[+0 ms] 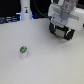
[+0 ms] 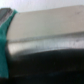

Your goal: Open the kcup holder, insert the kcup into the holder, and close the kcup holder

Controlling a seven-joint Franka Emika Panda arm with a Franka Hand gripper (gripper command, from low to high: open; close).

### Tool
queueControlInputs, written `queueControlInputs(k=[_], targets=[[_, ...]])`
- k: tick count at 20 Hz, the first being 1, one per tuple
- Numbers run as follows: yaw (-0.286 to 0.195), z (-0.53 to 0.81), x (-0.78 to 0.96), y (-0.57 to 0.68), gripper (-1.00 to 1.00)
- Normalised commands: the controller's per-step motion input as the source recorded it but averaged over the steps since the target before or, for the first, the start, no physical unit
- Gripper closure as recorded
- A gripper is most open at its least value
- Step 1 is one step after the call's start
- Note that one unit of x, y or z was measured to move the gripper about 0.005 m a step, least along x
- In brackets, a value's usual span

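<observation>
White tabletop (image 1: 45,60) under dim light, kcup (image 1: 23,51) with green top upright toward the exterior view's left, well apart from the arm, fingers (image 1: 62,34) hovering upper right, spread apart, nothing between them, wrist view blurred

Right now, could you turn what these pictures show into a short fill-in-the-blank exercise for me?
1. The kcup standing on the white table has a top coloured ____.
2. In the exterior view, the tool is nearer that view's ____ side than the kcup.
3. The kcup stands ____, not tipped over.
4. The tool and the kcup are ____, not touching.

Missing words: green; right; upright; apart
</observation>
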Motion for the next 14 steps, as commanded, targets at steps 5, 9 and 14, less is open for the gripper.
queueControlInputs(k=[5,9,14], targets=[[-0.094,0.08,0.91,-0.4,1.0],[-0.093,0.07,0.91,-0.4,1.0],[-0.093,0.07,0.86,-0.41,1.0]])
